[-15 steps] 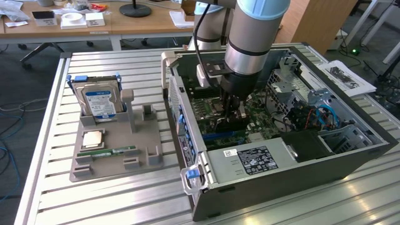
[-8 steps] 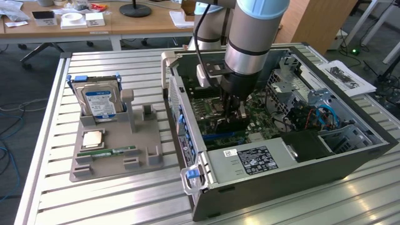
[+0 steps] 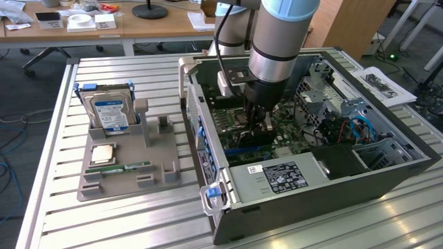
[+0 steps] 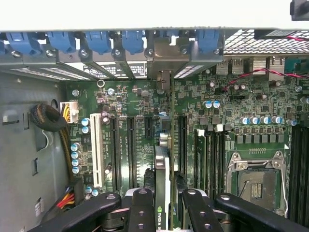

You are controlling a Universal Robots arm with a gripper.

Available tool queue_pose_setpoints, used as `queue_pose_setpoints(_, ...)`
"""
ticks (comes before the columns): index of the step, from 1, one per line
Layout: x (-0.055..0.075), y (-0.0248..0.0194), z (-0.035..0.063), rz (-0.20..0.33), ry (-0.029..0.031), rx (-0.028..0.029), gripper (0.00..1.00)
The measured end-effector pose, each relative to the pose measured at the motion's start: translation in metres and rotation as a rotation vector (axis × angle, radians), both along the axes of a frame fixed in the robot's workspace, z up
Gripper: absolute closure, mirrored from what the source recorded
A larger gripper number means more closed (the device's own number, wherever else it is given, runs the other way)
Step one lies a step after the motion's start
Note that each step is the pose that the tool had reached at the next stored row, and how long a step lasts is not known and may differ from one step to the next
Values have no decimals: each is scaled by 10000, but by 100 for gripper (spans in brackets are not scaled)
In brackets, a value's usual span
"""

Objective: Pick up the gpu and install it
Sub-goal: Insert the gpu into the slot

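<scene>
Card (image 4: 164, 193) stands edge-on between the claw's (image 4: 164, 208) fingers, gripped, long axis running toward the bracket slots (image 4: 166, 55); its lower edge is hidden.

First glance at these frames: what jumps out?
The open computer case on the slatted table, with the gripper deep inside it. It holds the gpu edge-on above the green motherboard. On the exterior view's left, a hard drive stands upright in a grey holder.

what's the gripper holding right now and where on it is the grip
The gripper holds the gpu edge-on by its top edge, one finger on each flat face, with the card standing over the motherboard slots inside the computer case.
</scene>
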State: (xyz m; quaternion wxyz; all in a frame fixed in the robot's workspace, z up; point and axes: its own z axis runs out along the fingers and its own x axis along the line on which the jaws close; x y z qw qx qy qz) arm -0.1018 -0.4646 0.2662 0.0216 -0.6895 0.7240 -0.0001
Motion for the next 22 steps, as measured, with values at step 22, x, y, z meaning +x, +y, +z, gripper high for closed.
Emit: queue_pose_setpoints(22,-14,15,-27,-2,-2,-64,73)
